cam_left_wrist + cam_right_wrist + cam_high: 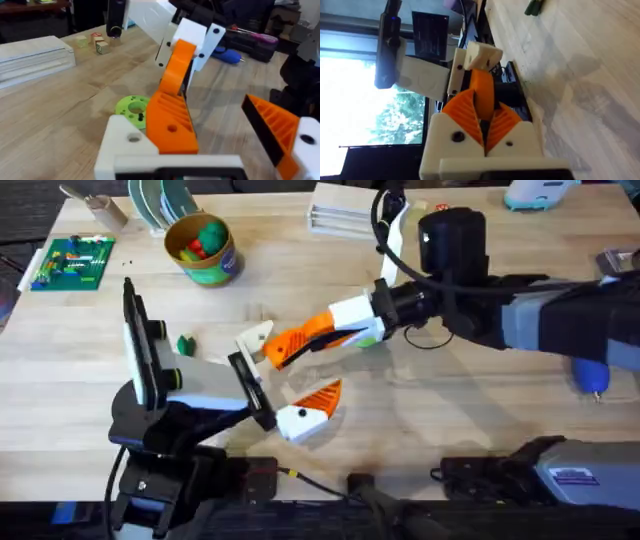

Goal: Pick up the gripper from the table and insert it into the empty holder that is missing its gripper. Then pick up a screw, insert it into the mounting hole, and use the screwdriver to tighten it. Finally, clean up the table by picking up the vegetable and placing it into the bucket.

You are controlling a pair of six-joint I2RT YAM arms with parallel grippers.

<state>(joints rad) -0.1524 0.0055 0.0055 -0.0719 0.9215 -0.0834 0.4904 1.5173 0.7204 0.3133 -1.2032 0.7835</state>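
My right gripper [300, 340] reaches in from the right, shut on the small orange gripper [276, 353]. The piece lies against the plain white holder [255, 338], which is one finger of my left gripper [285, 375]. In the left wrist view the orange gripper [172, 120] sits along the holder [125, 142], with the left gripper [210, 117] open. In the right wrist view the right gripper [482, 117] pinches the gripper [482, 92] below the holder [481, 54]. The dark green vegetable [184, 344] lies to the left. The bucket [202, 248] stands at the back left. The blue screwdriver [590, 375] lies far right. A dark screw stands in the bright green disc.
A green circuit board [72, 262] lies at the far left, with a dish rack [160, 200] behind the bucket. A white stack [345, 210] sits at the back centre. A bright green disc [132, 106] lies under the right gripper. Wooden blocks [97, 42] sit farther off.
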